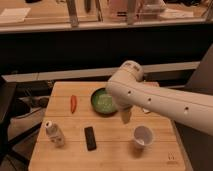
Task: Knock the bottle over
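The bottle (54, 134) is small and whitish-beige with a round white cap. It stands upright near the front left of the wooden table (110, 155). My gripper (126, 117) points down over the middle of the table, just right of the green bowl (104, 102) and above-left of the white cup (143, 136). It is well to the right of the bottle and holds nothing that I can see. The white arm (160, 102) reaches in from the right.
A red chili pepper (73, 103) lies at the left back of the table. A black rectangular device (90, 138) lies between the bottle and the cup. A dark chair (9, 107) stands at the left, and a counter runs behind the table.
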`<move>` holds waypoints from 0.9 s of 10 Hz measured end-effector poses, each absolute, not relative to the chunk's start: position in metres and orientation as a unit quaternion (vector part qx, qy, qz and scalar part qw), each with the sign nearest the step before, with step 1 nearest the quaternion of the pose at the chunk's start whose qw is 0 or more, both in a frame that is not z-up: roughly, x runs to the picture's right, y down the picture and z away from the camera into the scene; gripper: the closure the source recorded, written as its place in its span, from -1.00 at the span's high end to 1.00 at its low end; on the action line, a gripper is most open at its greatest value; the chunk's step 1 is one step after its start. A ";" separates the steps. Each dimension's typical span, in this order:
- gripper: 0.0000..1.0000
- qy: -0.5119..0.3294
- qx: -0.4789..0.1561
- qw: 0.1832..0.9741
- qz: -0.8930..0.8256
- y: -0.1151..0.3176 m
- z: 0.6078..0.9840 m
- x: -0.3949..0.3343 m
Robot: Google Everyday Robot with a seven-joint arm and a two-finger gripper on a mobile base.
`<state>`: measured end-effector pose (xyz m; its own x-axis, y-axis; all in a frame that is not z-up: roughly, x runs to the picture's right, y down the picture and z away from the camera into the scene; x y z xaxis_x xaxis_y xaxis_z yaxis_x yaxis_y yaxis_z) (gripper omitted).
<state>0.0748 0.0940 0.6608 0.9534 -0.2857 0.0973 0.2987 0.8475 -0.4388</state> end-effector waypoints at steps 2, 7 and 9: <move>0.60 -0.030 -0.225 0.958 -0.173 0.095 0.661 0.047; 0.60 -0.063 -0.212 0.952 -0.212 0.099 0.664 0.014; 0.60 -0.080 -0.205 0.948 -0.231 0.103 0.667 -0.007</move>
